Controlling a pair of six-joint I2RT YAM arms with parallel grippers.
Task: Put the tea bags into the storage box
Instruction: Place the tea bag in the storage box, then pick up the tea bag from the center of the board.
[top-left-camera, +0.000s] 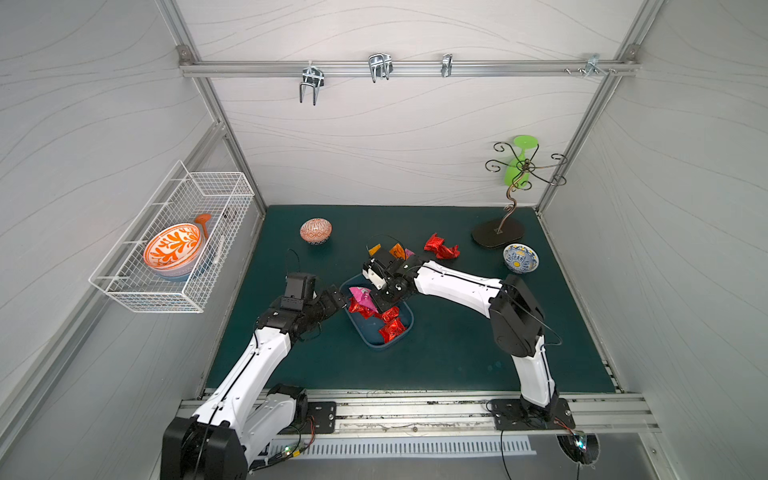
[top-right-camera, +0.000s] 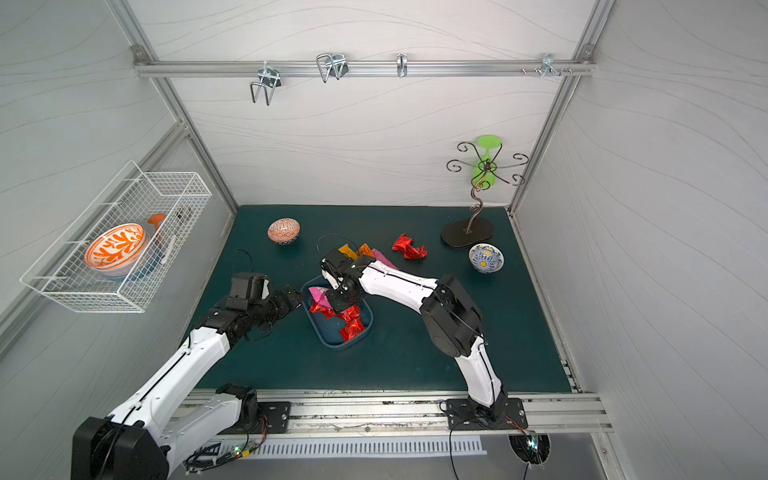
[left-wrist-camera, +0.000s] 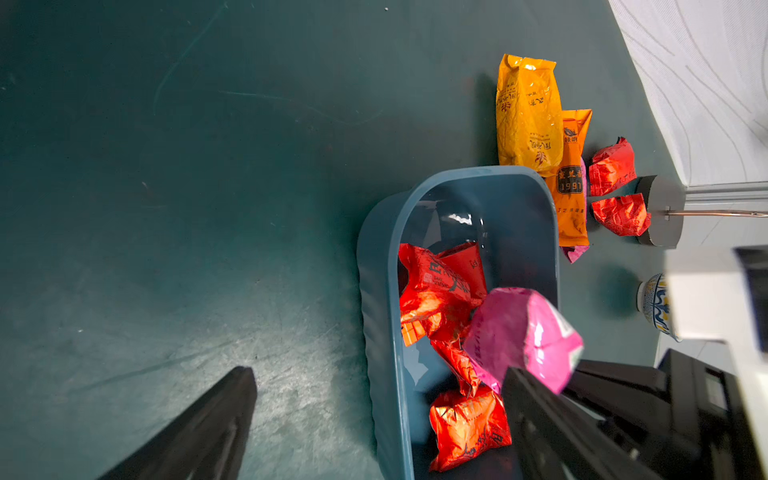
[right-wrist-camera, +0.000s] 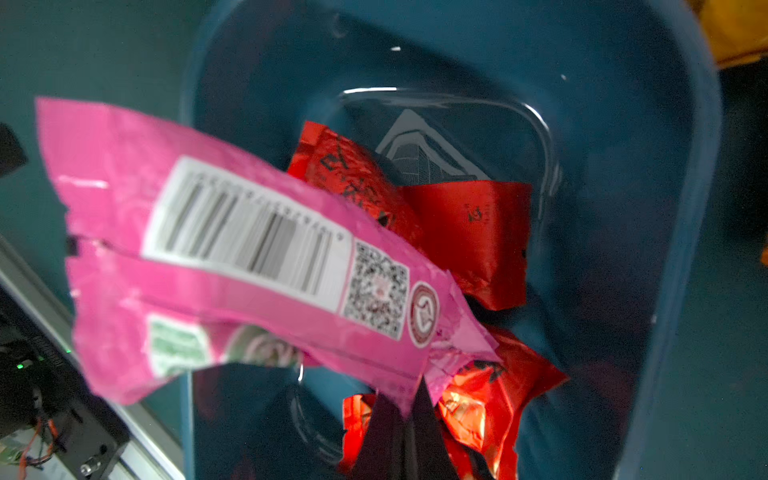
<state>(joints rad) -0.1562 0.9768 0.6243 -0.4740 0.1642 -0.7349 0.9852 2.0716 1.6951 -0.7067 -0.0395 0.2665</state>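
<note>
The tea bags (left-wrist-camera: 440, 299) are crinkled, shiny foil; the pink tea bag (right-wrist-camera: 232, 299) bears a duller white printed barcode patch. The storage box (left-wrist-camera: 374, 291) is smooth, glossy blue plastic. The table (left-wrist-camera: 166, 208) is matt dark green and faintly scratched. The basket (top-left-camera: 166, 297) at left is white wire.

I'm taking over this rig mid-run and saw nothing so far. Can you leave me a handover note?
Right pincer: shut on a pink bag, over the box.
Left pincer: open, beside the box.
Done: several red bags lie in the box.
To do: drop the pink bag; then the red pair, two orange bags and a second pink bag, all on the mat.
</note>
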